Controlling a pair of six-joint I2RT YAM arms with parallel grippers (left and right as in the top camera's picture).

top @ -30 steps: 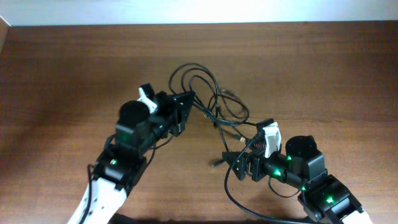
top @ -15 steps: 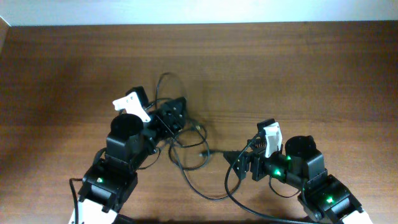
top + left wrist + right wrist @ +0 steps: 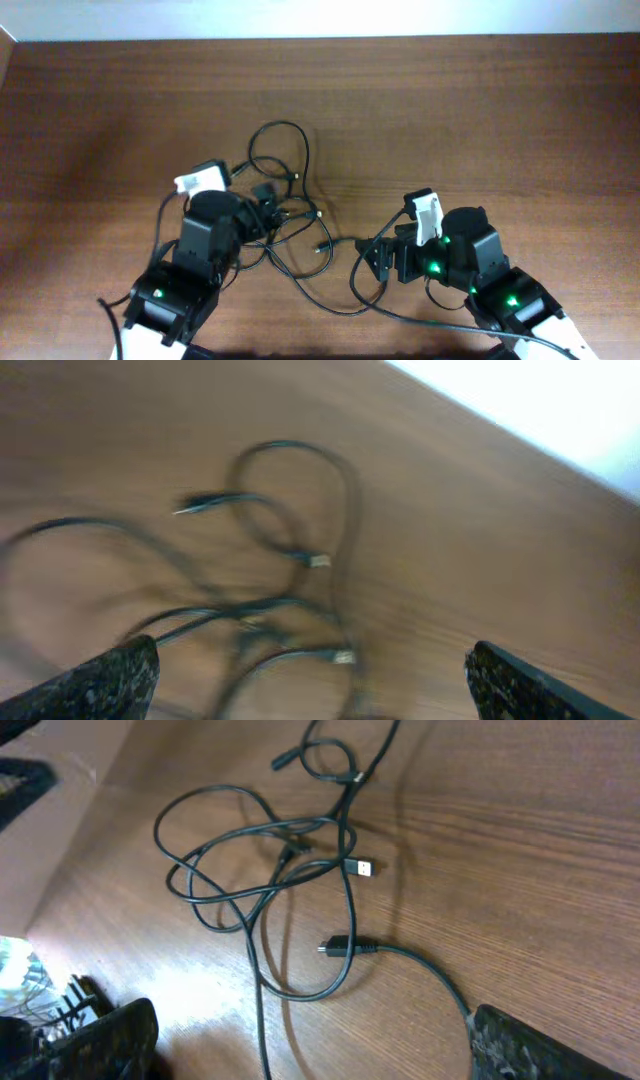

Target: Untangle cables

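The cables lie as a loose tangle of thin black loops on the wooden table, between my two arms. My left gripper sits at the tangle's near-left side, open. In the blurred left wrist view the cables lie ahead of the wide-apart fingers, and nothing is between them. My right gripper is open just right of the tangle. In the right wrist view the cables spread ahead, with a metal-tipped plug and a black plug. One strand runs past the right fingertip.
One long cable strand curves toward the table's near edge between the arms. The table's back edge meets a pale wall. Bare wood stretches to the far left and far right.
My left gripper dragged the cables leftward and toward the near side, then opened and let them go. The tangle now lies lower and more to the left. The right arm stayed almost in place.
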